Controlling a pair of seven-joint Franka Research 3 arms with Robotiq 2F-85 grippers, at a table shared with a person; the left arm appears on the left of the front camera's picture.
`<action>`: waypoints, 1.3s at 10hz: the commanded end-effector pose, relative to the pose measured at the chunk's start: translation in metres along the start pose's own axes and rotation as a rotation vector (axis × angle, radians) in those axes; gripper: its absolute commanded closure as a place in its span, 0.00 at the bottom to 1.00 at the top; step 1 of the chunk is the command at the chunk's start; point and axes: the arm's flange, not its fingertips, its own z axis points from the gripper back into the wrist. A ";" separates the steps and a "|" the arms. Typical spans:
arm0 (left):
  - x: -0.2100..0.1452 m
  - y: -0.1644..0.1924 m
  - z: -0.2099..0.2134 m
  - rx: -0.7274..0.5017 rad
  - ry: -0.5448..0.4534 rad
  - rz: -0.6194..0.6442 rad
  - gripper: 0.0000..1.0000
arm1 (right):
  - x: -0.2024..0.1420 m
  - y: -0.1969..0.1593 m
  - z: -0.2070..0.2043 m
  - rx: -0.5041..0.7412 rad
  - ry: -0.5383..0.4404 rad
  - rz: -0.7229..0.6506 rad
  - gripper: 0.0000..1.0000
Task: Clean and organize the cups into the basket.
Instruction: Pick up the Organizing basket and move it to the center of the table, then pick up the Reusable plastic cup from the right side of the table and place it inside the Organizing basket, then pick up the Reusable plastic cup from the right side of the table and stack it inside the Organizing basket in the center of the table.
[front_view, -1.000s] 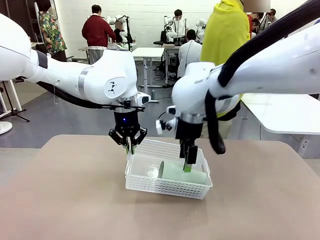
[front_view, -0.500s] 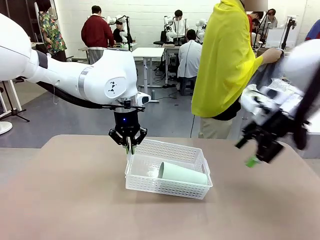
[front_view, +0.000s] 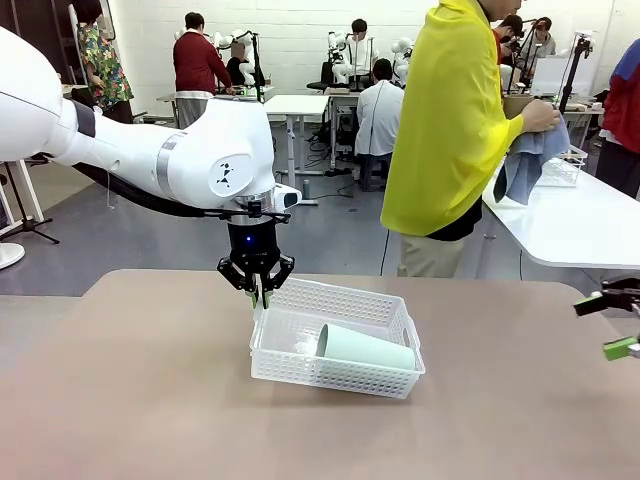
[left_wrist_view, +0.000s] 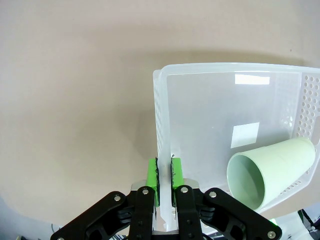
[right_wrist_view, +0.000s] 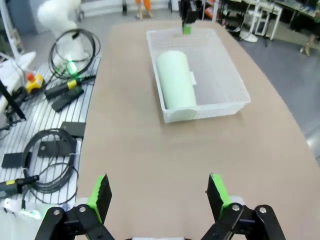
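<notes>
Firmly, your left pincer (left_wrist_view: 164, 172) pinched the wall of the white mesh basket (front_view: 330, 372) — mint green cup (front_view: 365, 347) inside, near it; your right pincer (right_wrist_view: 159, 192), spread and empty, was drawing back from the basket.

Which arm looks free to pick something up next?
Probably the right: the right gripper is open and empty over the table. The left gripper is shut on the side wall of the white basket, with the mint cup lying inside.
</notes>
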 end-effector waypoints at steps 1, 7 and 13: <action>-0.001 0.000 -0.001 0.003 0.002 -0.003 1.00 | -0.019 -0.013 0.014 0.003 -0.087 0.002 0.00; -0.001 0.000 -0.001 0.003 0.002 -0.003 1.00 | -0.076 -0.020 0.068 -0.045 -0.146 0.008 0.00; -0.001 0.000 -0.001 0.003 0.002 -0.003 1.00 | -0.069 -0.003 0.063 -0.041 -0.140 -0.028 0.00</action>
